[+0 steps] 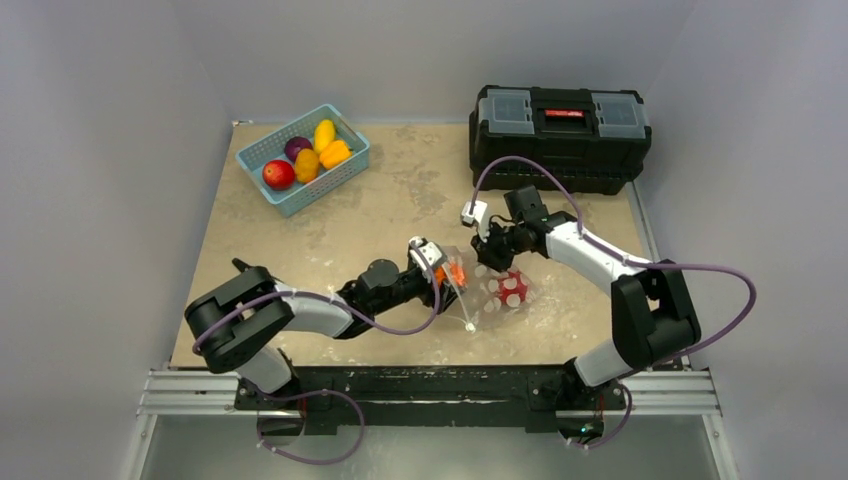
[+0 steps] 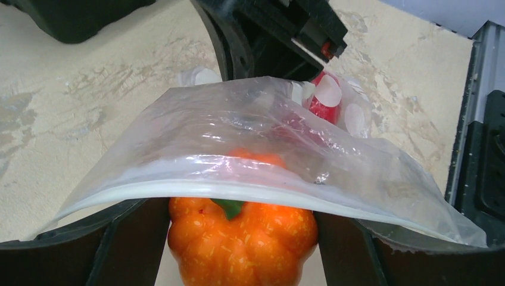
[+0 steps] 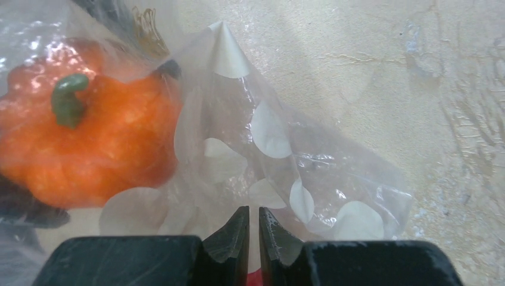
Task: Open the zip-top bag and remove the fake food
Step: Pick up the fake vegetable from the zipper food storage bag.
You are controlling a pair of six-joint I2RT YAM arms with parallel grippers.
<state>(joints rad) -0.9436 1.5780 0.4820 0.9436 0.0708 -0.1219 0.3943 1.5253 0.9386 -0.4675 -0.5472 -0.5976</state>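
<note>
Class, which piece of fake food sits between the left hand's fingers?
The orange pepper with the green stem; the red piece lies deeper in the bag.

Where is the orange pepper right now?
The orange pepper sits between the fingers of the left gripper at the zip-top bag's mouth, near the table's middle; the red fruit inside the bag lies to its right in the top view.

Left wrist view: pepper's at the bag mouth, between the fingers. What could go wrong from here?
1. The zip strip lies across the top of the orange pepper, which the left gripper grips. Pulling back could drag the zip-top bag along instead of freeing the pepper.
2. The right gripper pinches only thin film, which may slip out under that pull.
3. The red fruit is inside the bag; a dragged bag could roll it away.
</note>
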